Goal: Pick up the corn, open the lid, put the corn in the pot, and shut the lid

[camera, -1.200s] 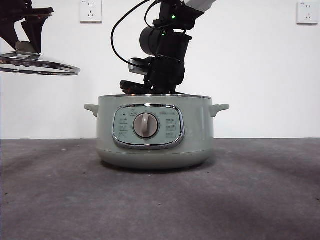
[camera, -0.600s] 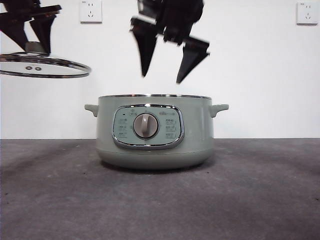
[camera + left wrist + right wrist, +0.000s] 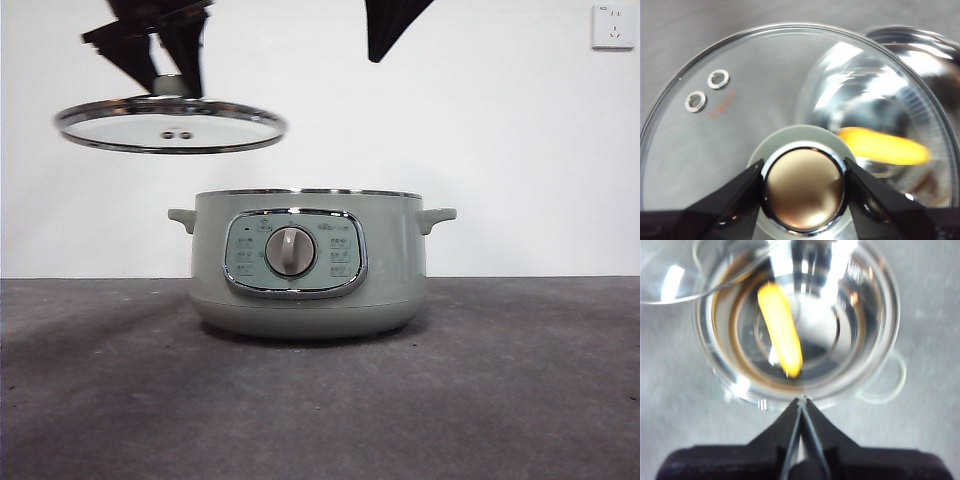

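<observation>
- left gripper (image 3: 804, 187) clamped on the lid (image 3: 171, 124) knob, both jaws tight against its sides; lid held level in the air, up and to one side of the pot (image 3: 308, 262), partly overlapping its rim as seen from the right wrist
- right gripper (image 3: 801, 405) jaws closed together, holding nothing, high above the pot; shows only as a dark tip at the top of the front view
- corn (image 3: 779, 329) lies flat on the pot's shiny inner floor, slightly diagonal
- step in hand, as I judge it: closing the lid; centre the knob over the pot, keep the lid level, lower until the metal rim seats all round, then release
- risk: tilted lid catching one edge of the rim
- surface: dark grey matte table (image 3: 500, 400)
- room: plain white wall, wall socket (image 3: 613, 25) at the top corner
</observation>
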Available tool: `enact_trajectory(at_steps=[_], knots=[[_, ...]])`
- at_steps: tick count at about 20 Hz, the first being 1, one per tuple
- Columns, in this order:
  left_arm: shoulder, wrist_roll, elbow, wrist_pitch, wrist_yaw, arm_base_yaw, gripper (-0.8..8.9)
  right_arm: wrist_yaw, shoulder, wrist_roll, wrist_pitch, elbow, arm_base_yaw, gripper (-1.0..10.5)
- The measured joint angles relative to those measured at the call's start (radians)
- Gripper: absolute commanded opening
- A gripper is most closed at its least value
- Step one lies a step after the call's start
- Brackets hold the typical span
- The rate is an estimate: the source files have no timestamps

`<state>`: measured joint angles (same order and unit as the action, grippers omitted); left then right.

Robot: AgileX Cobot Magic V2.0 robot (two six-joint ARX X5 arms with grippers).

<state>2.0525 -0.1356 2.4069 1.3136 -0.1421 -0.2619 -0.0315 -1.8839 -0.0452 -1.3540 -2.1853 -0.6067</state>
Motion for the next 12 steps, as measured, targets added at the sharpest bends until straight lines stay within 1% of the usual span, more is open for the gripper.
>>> enact_trajectory(at_steps=[2,7,10,12], knots=[[0.0,0.01,0.0,-0.016,-0.005,-0.047,-0.09,-0.021,0.069,-0.004,0.004,0.138,0.0,-0.1],[0.0,0.039,0.0,-0.054,-0.006,-0.133,-0.09,-0.022,0.353,-0.003,0.211,0.586,0.0,-0.1],[0.0,0.056,0.0,-0.06,-0.003,-0.177,-0.09,-0.022,0.518,0.009,0.28,0.832,0.0,-0.1],[0.003,0.069,0.0,-0.061,0.01,-0.206,-0.09,-0.022,0.596,0.025,0.301,0.946,0.0,-0.1]])
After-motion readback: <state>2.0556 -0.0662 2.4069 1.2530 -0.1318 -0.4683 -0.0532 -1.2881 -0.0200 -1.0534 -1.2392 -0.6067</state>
